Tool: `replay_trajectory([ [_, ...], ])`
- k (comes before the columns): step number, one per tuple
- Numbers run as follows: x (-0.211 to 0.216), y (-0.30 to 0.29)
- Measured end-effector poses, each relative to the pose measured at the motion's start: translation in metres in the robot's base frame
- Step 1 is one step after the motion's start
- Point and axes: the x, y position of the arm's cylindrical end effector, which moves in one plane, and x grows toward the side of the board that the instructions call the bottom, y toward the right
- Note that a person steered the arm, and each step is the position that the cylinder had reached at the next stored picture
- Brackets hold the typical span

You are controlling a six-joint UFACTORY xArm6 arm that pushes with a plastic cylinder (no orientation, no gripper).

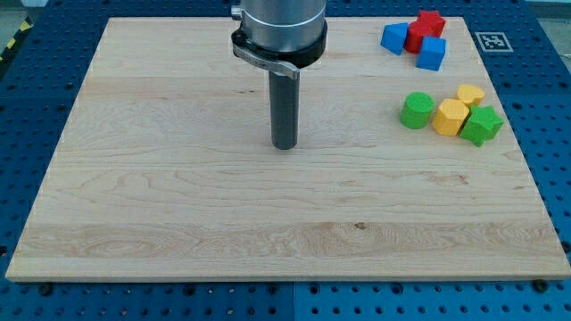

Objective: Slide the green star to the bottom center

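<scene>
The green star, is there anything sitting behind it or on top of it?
Nothing rests on the green star. Behind it, toward the view's top, sits a yellow block, partly covered by another yellow block beside the star.

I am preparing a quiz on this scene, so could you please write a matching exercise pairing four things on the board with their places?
Things:
1. my tip
2. green star
3. green cylinder
4. red block

Places:
A. right end of the lower cluster
B. near the board's middle, apart from all blocks
C. top right cluster, between blue blocks
D. left end of the lower cluster

Pairs: 1-B, 2-A, 3-D, 4-C
</scene>
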Motion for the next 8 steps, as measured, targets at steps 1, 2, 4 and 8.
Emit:
replay_trajectory([
  [1,0.0,0.0],
  [2,-0.019,0.0],
  [4,-0.119,0.094],
  [8,-0.115,0.252],
])
